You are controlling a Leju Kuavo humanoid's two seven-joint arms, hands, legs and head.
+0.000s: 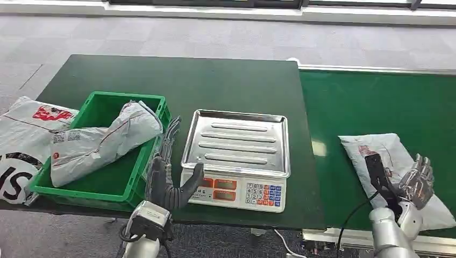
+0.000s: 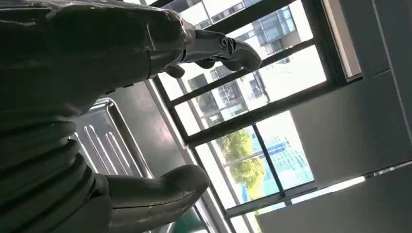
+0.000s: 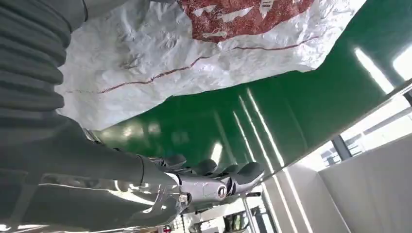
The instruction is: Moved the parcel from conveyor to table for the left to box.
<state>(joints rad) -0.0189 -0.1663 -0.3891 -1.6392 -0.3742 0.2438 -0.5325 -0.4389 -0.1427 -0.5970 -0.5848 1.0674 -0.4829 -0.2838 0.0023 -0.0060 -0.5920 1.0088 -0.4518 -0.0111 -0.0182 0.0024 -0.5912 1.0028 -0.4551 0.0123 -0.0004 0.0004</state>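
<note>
Head view first: the dark green desk (image 1: 177, 80) has a green bin (image 1: 105, 185) at its near left, with a crumpled white bag (image 1: 102, 141) lying in it and poking out over the left rim. More white bags (image 1: 21, 134) sit just left of the bin, at the desk's left end. Right of the bin there's a scale (image 1: 236, 189) with a steel tray (image 1: 236, 141) on top. The left robot hand (image 1: 169, 174) is up between the bin and the scale, fingers spread wide and pointing away, thumb out toward the scale, nothing in it. To the right is the brighter green conveyor (image 1: 376, 102), and the parcel (image 1: 384, 158), a white bag with red print, lies on its near part. The right robot hand (image 1: 417, 180) is over the parcel's near right side with fingers loosely apart; can't tell if it's actually touching the bag. Left wrist view: the left robot hand (image 2: 87, 97) with fingers and thumb well apart and empty, the ribbed tray (image 2: 114, 141) behind it, big windows (image 2: 252, 97) beyond. Right wrist view: the parcel (image 3: 194, 53) is flat on the conveyor (image 3: 233, 116), and the right robot hand (image 3: 194, 182) has its fingers stretched out, clear of the bag, gripping nothing.
</note>
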